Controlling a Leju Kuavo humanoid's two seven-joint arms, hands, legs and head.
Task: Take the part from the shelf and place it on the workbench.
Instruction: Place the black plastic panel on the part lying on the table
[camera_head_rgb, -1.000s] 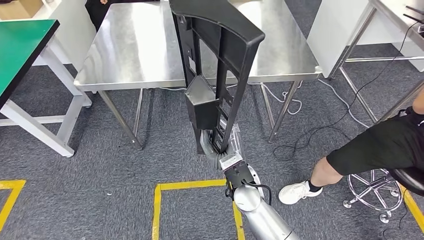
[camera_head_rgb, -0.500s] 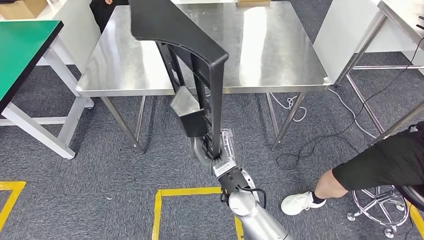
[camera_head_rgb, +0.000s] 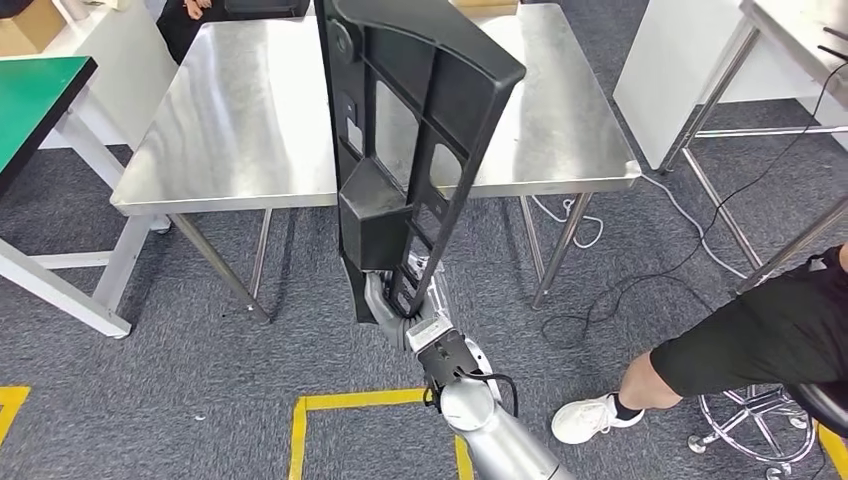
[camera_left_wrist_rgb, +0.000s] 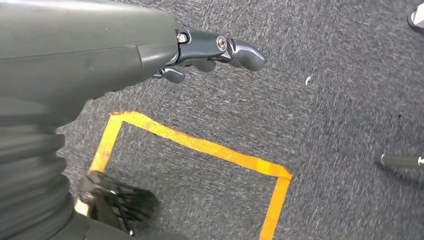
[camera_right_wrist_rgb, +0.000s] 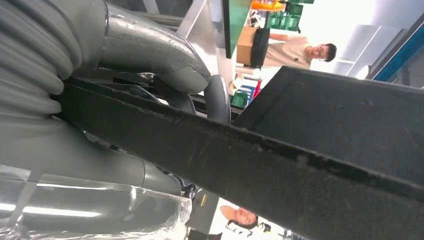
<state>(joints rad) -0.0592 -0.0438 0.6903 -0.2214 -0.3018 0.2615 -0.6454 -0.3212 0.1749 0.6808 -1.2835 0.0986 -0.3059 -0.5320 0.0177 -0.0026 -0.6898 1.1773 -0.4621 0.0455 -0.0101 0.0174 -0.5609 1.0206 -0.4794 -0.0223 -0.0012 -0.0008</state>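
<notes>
Right arm (camera_head_rgb: 500, 435), silver, enters from below and reaches forward and up, ending in a dark wrist section. Right hand (camera_head_rgb: 400, 318) grips the lower end of the black part (camera_head_rgb: 410, 150), which stands upright above it; in the right wrist view the thick grey thumb (camera_right_wrist_rgb: 150, 55) wraps over the part's edge. Left hand (camera_left_wrist_rgb: 200, 50) hangs low, fingers (camera_left_wrist_rgb: 240, 50) extended and apart, holding nothing.

The part (camera_head_rgb: 410, 130) is a long black plastic frame — ribbed, with open cut-outs and a solid box-like block midway along it. It stands nearly upright, tilted slightly, its lower end gripped by the right hand (camera_head_rgb: 400, 312) in front of the steel workbench (camera_head_rgb: 240, 120) — not resting on it.
</notes>
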